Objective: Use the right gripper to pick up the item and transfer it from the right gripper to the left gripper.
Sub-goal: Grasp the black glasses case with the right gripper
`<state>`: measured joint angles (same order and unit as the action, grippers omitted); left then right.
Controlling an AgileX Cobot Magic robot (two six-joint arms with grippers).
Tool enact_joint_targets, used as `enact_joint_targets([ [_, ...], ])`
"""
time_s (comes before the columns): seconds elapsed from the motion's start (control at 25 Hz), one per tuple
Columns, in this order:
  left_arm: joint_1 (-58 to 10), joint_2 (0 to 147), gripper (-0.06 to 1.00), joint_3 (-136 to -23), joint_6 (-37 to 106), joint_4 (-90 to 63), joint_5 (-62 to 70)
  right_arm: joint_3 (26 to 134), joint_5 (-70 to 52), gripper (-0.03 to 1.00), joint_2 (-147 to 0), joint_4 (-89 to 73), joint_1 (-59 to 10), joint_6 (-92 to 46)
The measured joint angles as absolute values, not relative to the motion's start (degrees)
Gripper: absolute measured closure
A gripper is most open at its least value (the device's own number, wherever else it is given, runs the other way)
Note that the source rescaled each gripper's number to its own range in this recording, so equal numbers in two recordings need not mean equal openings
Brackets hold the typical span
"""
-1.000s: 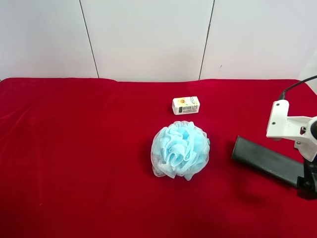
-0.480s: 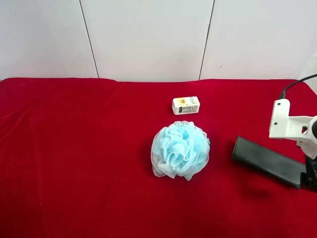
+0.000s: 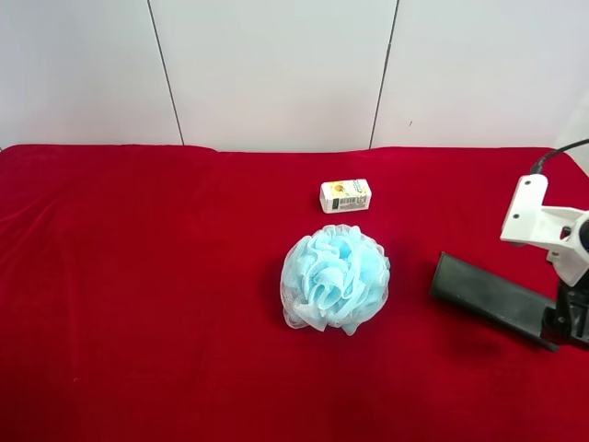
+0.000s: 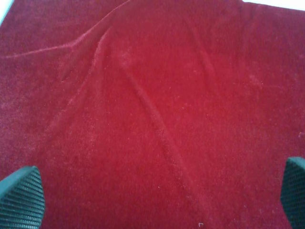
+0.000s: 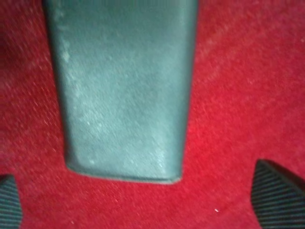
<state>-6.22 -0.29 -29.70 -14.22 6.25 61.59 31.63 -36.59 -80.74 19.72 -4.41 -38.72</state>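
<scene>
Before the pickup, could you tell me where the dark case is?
The dark case lies on the red cloth at the exterior high view's right, beside the bath puff, one end at the right gripper.

1 dark grey case (image 3: 488,297), 1 blue bath puff (image 3: 334,278), 1 small white box (image 3: 345,195), 1 red cloth (image 3: 138,276)

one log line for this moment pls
phase: pre-grasp | right pincer: open at case end, not gripping | left pincer: open, empty, over red cloth | case: flat on red cloth
</scene>
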Motion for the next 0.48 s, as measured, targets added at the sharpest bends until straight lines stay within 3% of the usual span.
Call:
enact_joint_targets([
  [0.48, -6.2, -0.3, -0.05, -29.7, -14.2, 6.3, 61.6, 31.6, -29.1, 0.07, -91.8, 19.4, -4.4, -38.7],
])
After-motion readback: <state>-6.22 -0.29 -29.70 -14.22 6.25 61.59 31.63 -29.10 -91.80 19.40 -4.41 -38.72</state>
